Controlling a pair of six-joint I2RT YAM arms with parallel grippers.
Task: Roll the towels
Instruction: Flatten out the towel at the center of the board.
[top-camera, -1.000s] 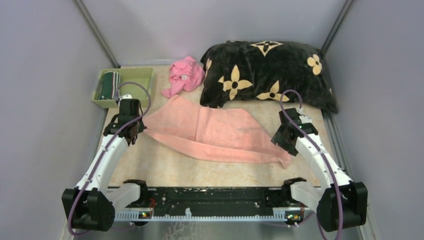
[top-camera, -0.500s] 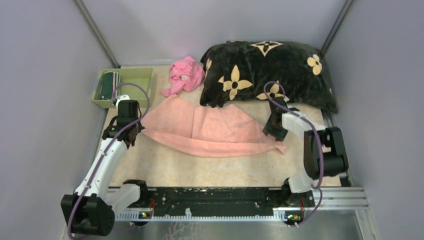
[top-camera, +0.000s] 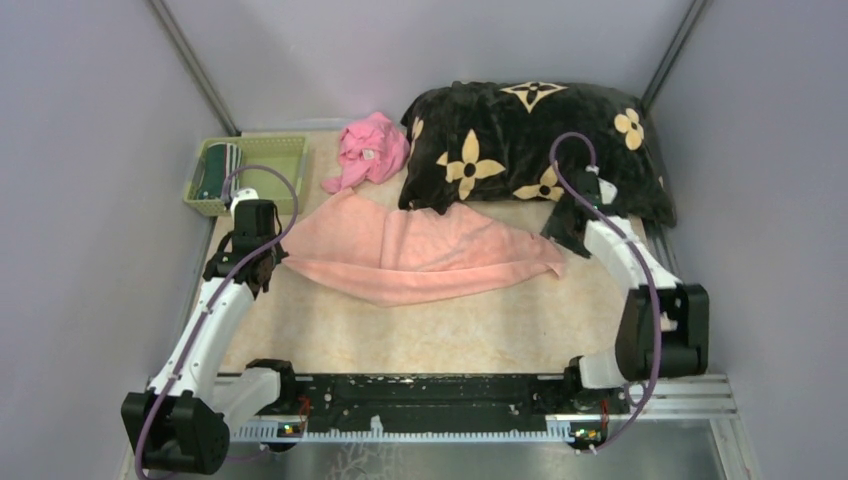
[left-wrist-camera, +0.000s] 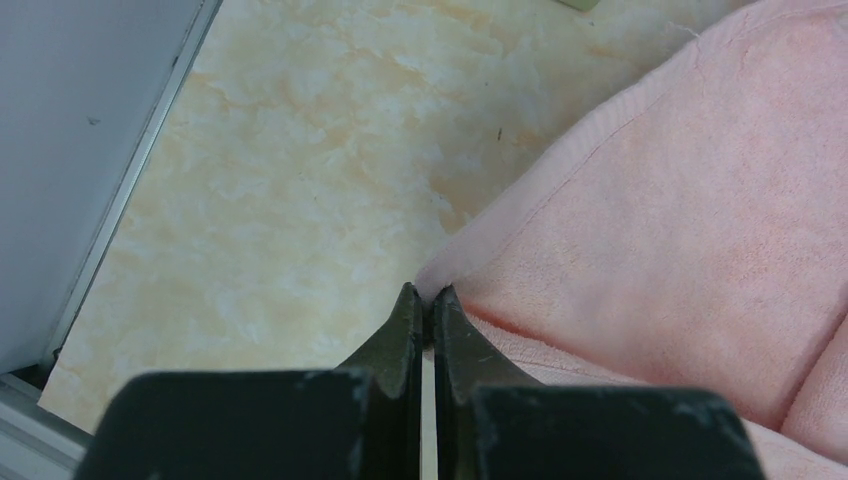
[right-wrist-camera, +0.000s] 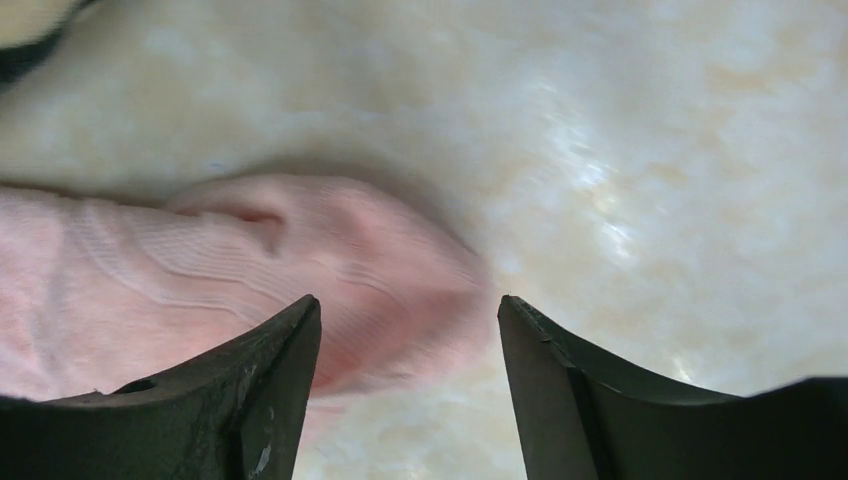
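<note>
Soft, even light falls from overhead in the top view, which is sharp except for the moving right arm. The arms throw only faint shadows on the pale tabletop (top-camera: 400, 340), while the black pillow (top-camera: 500, 130) swallows detail. The left wrist view is bright and crisp — terry texture on the pink towel (left-wrist-camera: 700, 220) reads clearly, though the left gripper (left-wrist-camera: 427, 295) is an underexposed silhouette. The right wrist view is smeared — the towel's end and a white glare patch on the tabletop both blur.
</note>
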